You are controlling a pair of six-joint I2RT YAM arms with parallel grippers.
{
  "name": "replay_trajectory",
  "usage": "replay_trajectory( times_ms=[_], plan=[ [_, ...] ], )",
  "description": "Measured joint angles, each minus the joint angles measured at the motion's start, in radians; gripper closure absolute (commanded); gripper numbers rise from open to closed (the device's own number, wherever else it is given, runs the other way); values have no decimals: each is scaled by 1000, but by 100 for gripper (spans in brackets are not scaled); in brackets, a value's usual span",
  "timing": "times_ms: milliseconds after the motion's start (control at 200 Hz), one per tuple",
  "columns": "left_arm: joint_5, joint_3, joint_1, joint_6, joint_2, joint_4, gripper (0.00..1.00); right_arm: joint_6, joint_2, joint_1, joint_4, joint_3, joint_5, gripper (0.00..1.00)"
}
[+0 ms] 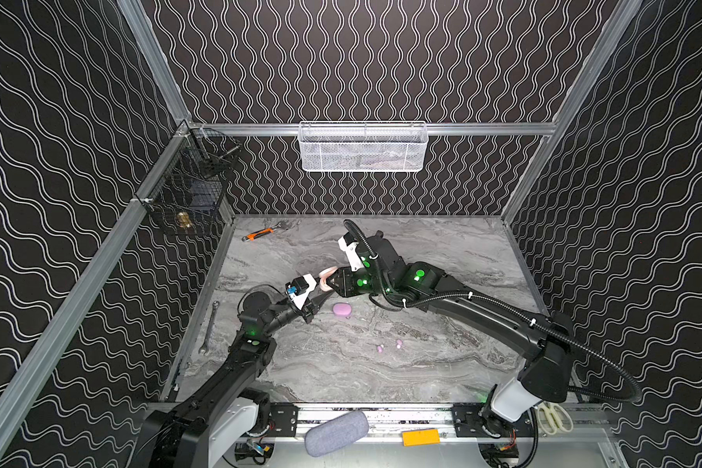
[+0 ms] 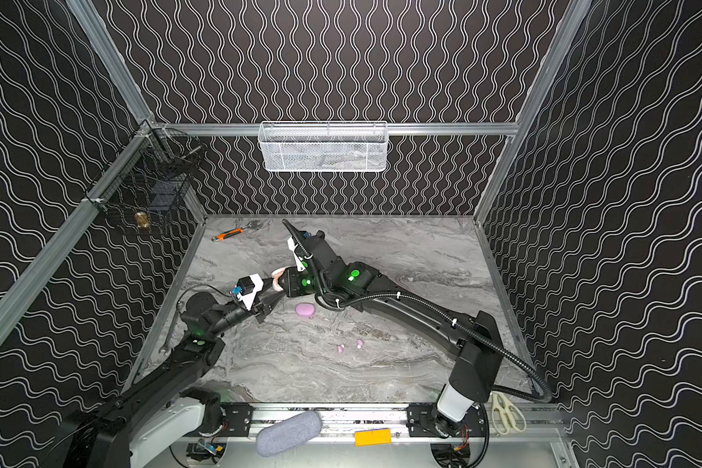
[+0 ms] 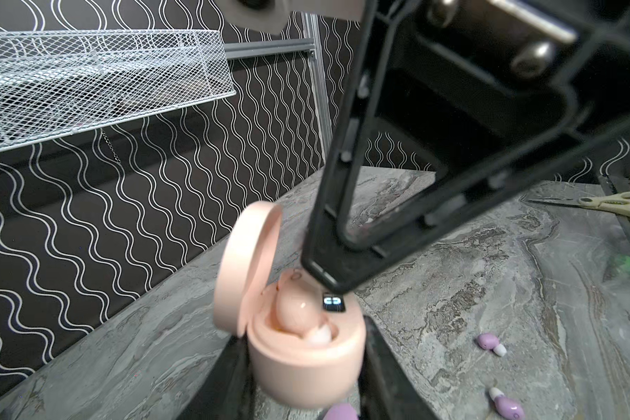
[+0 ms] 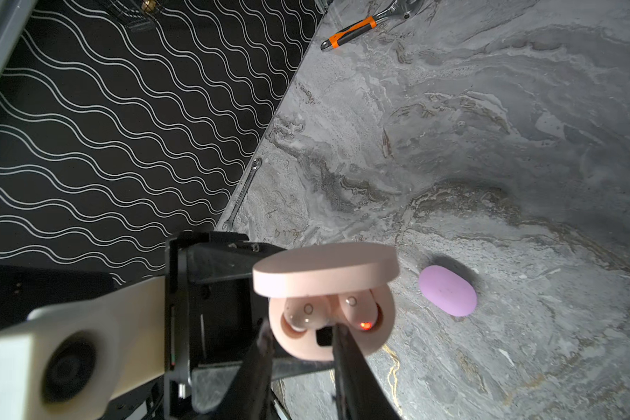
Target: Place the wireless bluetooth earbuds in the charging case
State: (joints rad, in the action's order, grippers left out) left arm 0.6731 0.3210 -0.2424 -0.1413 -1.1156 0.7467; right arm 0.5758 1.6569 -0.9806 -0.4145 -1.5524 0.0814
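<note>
The peach charging case (image 3: 306,367) is held off the table by my left gripper (image 3: 302,340), which is shut on its body; its lid (image 4: 324,269) stands open. Two cream earbuds lie in its pockets: one (image 4: 299,314) tilted, the other (image 4: 357,309) showing a red light. My right gripper (image 4: 302,332) hovers at the case's rim, its jaws slightly apart with nothing gripped. In both top views the grippers meet at the case (image 1: 326,279) (image 2: 277,279). Two lilac earbuds (image 1: 379,347) (image 1: 399,343) lie loose on the table, and a shut lilac case (image 1: 342,310) lies beside the left gripper.
An orange-handled wrench (image 1: 260,234) lies at the back left and a steel spanner (image 1: 209,324) along the left edge. A white mesh basket (image 1: 363,148) and a black wire basket (image 1: 191,186) hang on the walls. Scissors (image 1: 554,417), a grey pouch (image 1: 335,431) and a yellow block (image 1: 420,437) sit by the front rail.
</note>
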Motion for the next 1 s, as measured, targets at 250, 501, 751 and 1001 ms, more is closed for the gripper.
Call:
replay_trajectory(
  times_ms=[250, 501, 751, 1001],
  plan=[
    [-4, 0, 0, -17, 0, 0, 100, 4, 15, 2, 0, 0, 18, 70],
    [-4, 0, 0, -19, -1, 0, 100, 4, 22, 10, 5, 0, 31, 71],
    [-4, -1, -1, -19, -1, 0, 100, 4, 41, 12, 10, -22, 45, 71],
    [-3, -4, -2, -22, -1, 0, 100, 4, 57, 12, 15, -38, 52, 71]
  ],
)
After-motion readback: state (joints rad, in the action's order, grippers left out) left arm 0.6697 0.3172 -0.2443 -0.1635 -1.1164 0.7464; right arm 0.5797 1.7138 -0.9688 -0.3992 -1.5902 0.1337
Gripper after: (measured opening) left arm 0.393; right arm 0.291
